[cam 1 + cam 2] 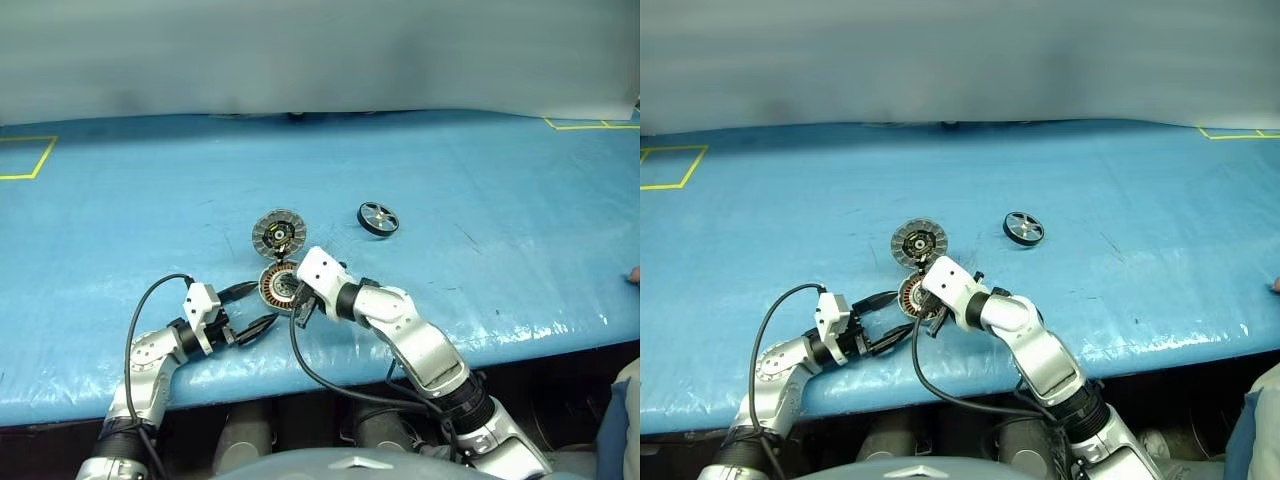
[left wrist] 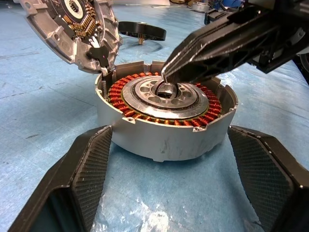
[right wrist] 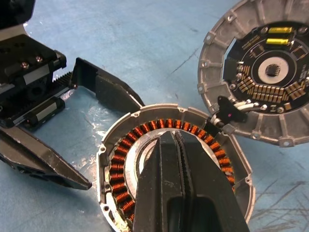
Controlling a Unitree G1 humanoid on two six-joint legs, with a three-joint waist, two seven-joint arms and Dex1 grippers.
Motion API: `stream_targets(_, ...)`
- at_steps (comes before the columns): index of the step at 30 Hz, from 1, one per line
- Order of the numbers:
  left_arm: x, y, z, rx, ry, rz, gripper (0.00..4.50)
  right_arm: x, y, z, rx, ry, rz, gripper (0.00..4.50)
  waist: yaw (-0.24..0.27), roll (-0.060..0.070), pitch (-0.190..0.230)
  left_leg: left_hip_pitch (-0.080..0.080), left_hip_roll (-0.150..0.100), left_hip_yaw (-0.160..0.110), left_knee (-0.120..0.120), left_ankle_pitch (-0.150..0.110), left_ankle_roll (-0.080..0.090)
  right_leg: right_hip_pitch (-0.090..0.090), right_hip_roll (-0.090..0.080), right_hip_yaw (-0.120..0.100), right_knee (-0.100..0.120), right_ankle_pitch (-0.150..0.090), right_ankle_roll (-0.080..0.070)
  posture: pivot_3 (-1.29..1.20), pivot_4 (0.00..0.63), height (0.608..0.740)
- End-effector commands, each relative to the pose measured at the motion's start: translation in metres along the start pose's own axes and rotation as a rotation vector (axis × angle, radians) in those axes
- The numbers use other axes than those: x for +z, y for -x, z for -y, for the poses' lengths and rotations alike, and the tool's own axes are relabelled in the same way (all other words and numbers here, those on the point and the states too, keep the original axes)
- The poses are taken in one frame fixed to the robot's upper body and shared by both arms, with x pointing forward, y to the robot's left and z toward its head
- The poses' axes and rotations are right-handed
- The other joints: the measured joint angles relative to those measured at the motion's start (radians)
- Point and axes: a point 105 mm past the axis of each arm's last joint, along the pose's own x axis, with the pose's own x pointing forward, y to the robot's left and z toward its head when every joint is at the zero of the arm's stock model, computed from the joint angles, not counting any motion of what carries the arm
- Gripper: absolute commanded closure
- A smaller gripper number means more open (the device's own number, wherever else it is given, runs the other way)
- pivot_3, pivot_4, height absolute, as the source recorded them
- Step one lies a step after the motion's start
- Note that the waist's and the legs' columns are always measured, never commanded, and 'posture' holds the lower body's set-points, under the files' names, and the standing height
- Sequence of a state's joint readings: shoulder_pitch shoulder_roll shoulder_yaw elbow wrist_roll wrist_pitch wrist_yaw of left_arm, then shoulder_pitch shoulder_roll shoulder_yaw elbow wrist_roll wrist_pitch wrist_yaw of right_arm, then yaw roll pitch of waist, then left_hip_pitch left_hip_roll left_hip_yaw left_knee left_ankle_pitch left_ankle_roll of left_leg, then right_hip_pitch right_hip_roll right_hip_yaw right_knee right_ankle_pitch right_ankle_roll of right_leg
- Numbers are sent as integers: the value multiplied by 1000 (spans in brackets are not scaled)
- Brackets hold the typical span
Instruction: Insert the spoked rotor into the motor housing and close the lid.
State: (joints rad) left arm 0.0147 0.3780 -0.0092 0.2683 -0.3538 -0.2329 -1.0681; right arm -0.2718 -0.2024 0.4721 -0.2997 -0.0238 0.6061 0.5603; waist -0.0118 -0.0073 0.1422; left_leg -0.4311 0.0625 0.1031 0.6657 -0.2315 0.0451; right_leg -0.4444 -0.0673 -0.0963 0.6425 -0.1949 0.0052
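The left gripper [image 2: 166, 179] is standing spread wide, its two black fingers [image 2: 87, 164] lying on either side of the motor housing [image 2: 164, 121] without touching its wall. The right gripper [image 3: 181, 159] is pressed shut with nothing between its fingers, and its tip is sitting over the metal hub in the middle of the housing, inside the ring of copper windings; whether it is touching the hub is hard to tell. The housing is resting on the blue table [image 1: 120, 220] near the front edge, roughly midway along it. The lid [image 1: 278, 234] is hanging open from its hinge on the housing's far side, inner face showing. The spoked rotor [image 1: 378, 218] is resting tilted on its shaft, well apart, farther back and to the right.
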Motion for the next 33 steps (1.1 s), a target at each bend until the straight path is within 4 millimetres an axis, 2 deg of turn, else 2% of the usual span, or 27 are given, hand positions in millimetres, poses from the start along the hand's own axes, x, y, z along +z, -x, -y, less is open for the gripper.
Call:
stream_targets(1,-6,3,1,3,8,-21,404,23,6,7,-23,20,81,4479,0,0,0,0,0,0,0,0,0,0,0,0,0,0,0,0,150,740)
stream_targets(14,-6,3,1,10,8,-21,404,-6,-3,7,-24,-16,-13,4479,0,0,0,0,0,0,0,0,0,0,0,0,0,0,0,0,150,740)
stream_targets(18,-6,4,0,12,8,-22,404,-6,-4,4,-12,-17,-12,4479,0,0,0,0,0,0,0,0,0,0,0,0,0,0,0,0,150,740)
stream_targets(25,-7,5,0,17,9,-25,404,-12,-3,-13,55,-36,-25,4479,-1,0,0,0,0,0,-1,0,0,0,0,0,0,0,0,0,150,740)
stream_targets(31,-8,5,1,15,12,-28,404,-17,-4,-12,43,-36,-43,4479,-1,0,0,0,0,0,0,0,0,0,0,0,0,0,0,0,150,740)
stream_targets(33,-8,5,1,15,13,-30,404,-13,-2,-7,24,-28,-27,4479,-1,0,0,0,0,0,-1,0,0,0,0,0,0,0,0,0,150,740)
